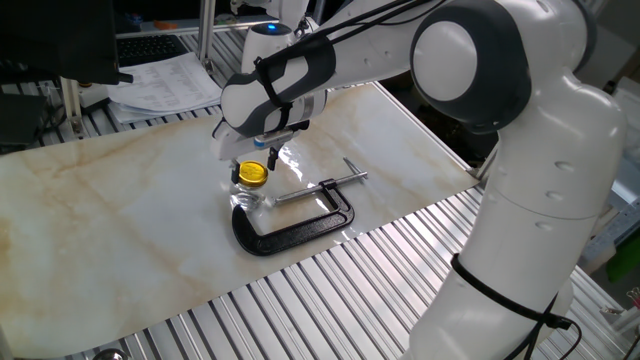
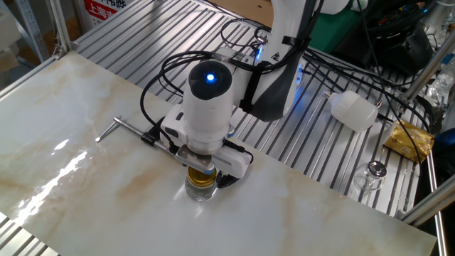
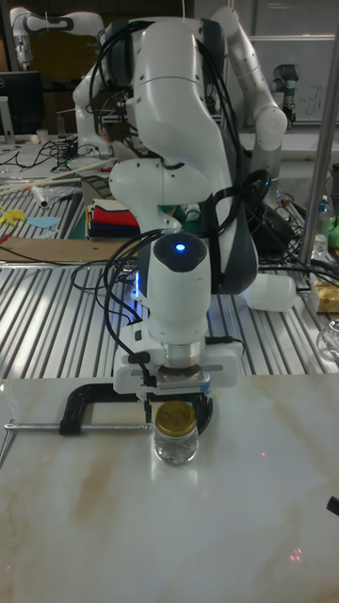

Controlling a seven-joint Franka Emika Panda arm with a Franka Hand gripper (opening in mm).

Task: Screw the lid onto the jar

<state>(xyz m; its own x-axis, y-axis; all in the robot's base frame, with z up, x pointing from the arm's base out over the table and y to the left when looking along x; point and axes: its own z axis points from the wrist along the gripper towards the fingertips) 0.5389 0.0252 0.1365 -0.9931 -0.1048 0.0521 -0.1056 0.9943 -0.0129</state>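
Franka arm (image 1: 520, 130): glossy white rounded shells, dark grey/black bands at the joints. Wrist housing (image 2: 208, 99) is a white dome with a lit blue LED on top. Black cables (image 2: 178, 60) loop from the forearm down to the wrist flange. Gripper (image 3: 176, 403) body is a flat white block with a ribbed grey strip along its lower edge in the tall view.
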